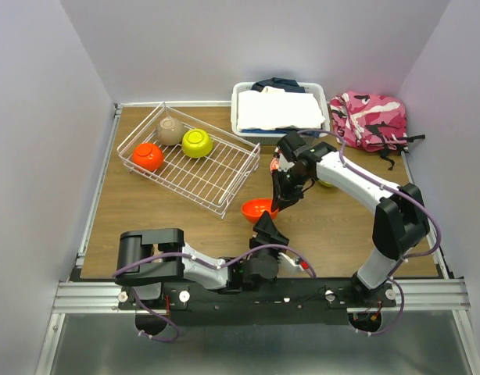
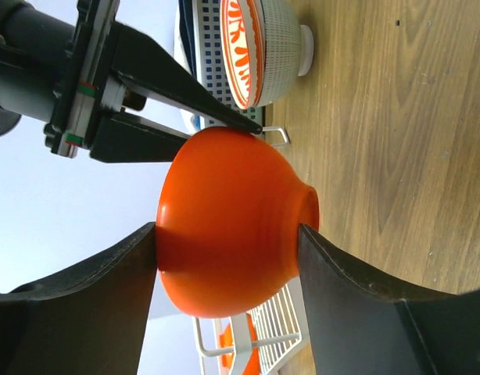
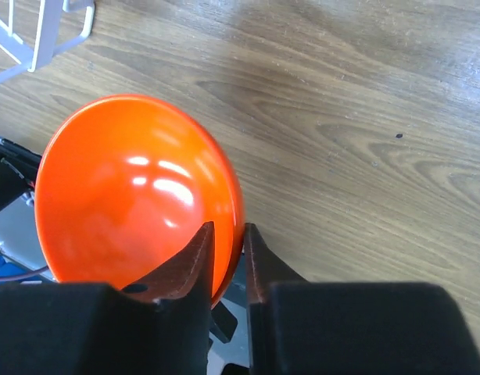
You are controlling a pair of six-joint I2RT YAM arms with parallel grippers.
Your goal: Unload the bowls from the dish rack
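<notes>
An orange bowl is held above the wooden table near the front corner of the white wire dish rack. My right gripper is shut on its rim, one finger inside and one outside, as the right wrist view shows on the bowl. My left gripper spans the same bowl, its fingers pressed against rim and foot; it also shows in the top view. The rack holds a taupe bowl, a lime-yellow bowl and a second orange bowl.
A white bowl with a red-patterned inside stands on the table behind the right gripper. A lime-yellow bowl peeks from under the right arm. A white bin of folded cloth and a pink camouflage backpack sit at the back.
</notes>
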